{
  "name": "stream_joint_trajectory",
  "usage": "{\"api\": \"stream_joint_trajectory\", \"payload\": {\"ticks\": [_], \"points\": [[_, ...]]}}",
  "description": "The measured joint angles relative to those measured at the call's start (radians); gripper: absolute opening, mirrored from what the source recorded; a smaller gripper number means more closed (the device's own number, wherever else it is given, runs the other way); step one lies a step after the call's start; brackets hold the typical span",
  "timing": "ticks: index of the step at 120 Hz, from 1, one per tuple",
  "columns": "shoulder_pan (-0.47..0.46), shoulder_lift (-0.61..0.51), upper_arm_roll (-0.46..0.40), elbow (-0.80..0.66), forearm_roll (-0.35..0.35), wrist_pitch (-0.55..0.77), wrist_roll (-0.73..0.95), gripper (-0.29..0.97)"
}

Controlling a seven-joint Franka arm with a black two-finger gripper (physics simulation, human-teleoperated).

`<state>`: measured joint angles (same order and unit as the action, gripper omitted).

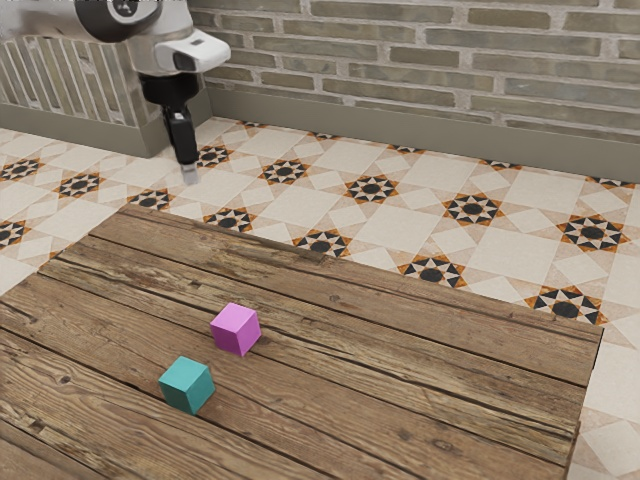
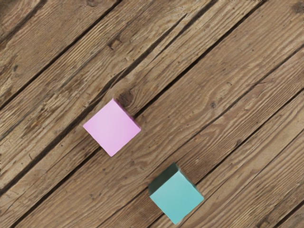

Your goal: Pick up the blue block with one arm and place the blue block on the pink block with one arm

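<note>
The blue block (image 1: 187, 385) is a teal cube lying on the wooden table (image 1: 400, 330), near its front. The pink block (image 1: 236, 329) rests just behind it, toward the exterior view's right, with a small gap between the two. My gripper (image 1: 188, 178) hangs high above the table's back left corner, pointing down, far from both blocks and holding nothing. From the hand's camera the pink block (image 2: 112, 127) and the blue block (image 2: 176, 197) lie apart on the planks, both well below the hand.
The plank table ends at a back edge (image 1: 320, 255) and a right edge (image 1: 590, 390). Beyond it lie a patterned tile floor (image 1: 450, 210) and a brick wall (image 1: 420, 50).
</note>
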<state>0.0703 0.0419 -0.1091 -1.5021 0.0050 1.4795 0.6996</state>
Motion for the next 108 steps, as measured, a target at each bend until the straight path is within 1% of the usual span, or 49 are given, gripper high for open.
{"api": "stream_joint_trajectory", "payload": {"ticks": [14,19,25,30,35,43,48,57,69,78,91,108], "points": [[0.027,0.005,0.000,0.001,-0.004,0.018,0.041,0.68],[0.046,-0.023,0.000,-0.027,-0.006,0.020,0.054,0.68],[0.072,-0.086,-0.002,-0.105,-0.011,0.022,0.068,0.68],[0.090,-0.174,-0.006,-0.225,-0.023,0.023,0.078,0.68],[0.072,-0.237,-0.020,-0.317,-0.029,0.023,0.090,0.68],[0.053,-0.285,-0.045,-0.420,-0.036,0.025,0.130,0.68],[0.048,-0.327,-0.061,-0.509,-0.039,0.041,0.160,0.68],[0.042,-0.408,-0.073,-0.711,-0.047,0.122,0.218,0.68],[0.015,-0.435,-0.075,-0.886,-0.059,0.278,0.293,0.68],[0.000,-0.434,-0.082,-0.922,-0.059,0.381,0.357,0.68],[-0.001,-0.410,-0.089,-0.941,-0.057,0.484,0.442,0.68],[0.002,-0.400,-0.091,-1.056,-0.064,0.652,0.532,0.68]]}}
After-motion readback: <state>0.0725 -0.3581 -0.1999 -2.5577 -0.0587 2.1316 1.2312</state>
